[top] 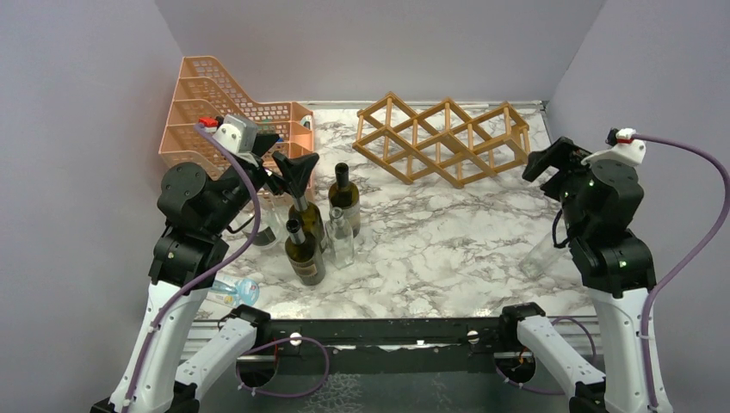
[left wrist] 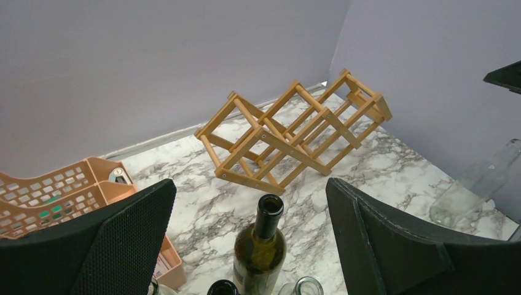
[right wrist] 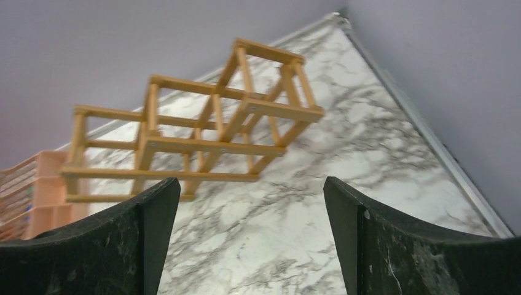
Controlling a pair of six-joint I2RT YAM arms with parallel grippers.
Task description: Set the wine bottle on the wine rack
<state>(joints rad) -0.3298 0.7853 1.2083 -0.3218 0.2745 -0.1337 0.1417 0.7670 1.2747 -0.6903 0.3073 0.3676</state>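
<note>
The wooden lattice wine rack stands at the back of the marble table, empty; it also shows as wine rack and wine rack. Several upright bottles cluster left of centre, among them a dark green wine bottle. My left gripper hovers open above this cluster. In the left wrist view that wine bottle stands below and between the spread fingers, untouched. My right gripper hangs open at the right, facing the rack, with only marble between its fingers.
An orange mesh file tray fills the back left corner. A clear bottle stands close to the right arm, and another clear bottle lies at the front left edge. Grey walls close in the table on three sides.
</note>
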